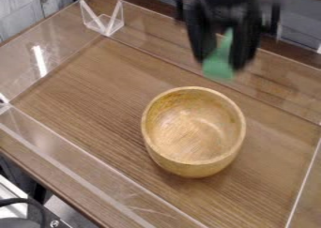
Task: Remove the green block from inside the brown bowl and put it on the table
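The green block (pixel 221 59) hangs in the air above the far right rim of the brown bowl (pixel 193 130), blurred by motion. My gripper (pixel 224 53) is shut on it, dark fingers on either side of the block. The bowl sits on the table (pixel 100 91) with nothing visible inside it. The upper part of the arm runs out of the top of the picture.
Clear acrylic walls (pixel 51 58) edge the tabletop on the left, front and right. A small clear triangular stand (pixel 103 18) sits at the back left corner.
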`<move>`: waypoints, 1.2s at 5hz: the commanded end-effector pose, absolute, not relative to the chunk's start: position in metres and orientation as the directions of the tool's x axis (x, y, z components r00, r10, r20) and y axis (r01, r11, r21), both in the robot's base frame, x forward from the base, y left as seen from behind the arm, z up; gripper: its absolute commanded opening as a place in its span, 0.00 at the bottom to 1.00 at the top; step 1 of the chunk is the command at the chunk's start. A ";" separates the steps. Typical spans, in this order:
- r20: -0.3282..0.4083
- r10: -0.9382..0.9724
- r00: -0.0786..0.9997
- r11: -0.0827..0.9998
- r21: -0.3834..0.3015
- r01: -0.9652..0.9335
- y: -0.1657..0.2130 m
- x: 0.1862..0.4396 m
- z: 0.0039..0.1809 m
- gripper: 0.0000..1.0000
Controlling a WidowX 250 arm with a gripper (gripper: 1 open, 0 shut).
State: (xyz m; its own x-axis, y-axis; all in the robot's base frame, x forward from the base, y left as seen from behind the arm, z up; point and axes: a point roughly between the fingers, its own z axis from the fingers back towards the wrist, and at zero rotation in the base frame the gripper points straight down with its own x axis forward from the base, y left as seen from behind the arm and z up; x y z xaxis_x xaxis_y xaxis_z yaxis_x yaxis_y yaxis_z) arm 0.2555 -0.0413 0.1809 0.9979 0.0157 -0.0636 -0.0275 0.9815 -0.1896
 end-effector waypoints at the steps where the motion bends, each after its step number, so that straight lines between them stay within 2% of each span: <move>1: 0.018 0.016 1.000 0.983 -0.185 -0.012 -0.019 0.256 0.199 0.00; 3: 0.016 -0.015 1.000 0.984 -0.177 0.017 -0.019 0.237 0.175 0.00; 6: 0.051 -0.070 0.996 0.988 -0.136 0.076 -0.045 0.231 0.149 0.00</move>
State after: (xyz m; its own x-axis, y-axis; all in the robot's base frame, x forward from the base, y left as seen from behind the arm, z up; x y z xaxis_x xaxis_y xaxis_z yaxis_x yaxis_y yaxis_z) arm 0.2292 -0.0446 0.1365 0.9977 -0.0679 -0.0015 0.0671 0.9884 -0.1362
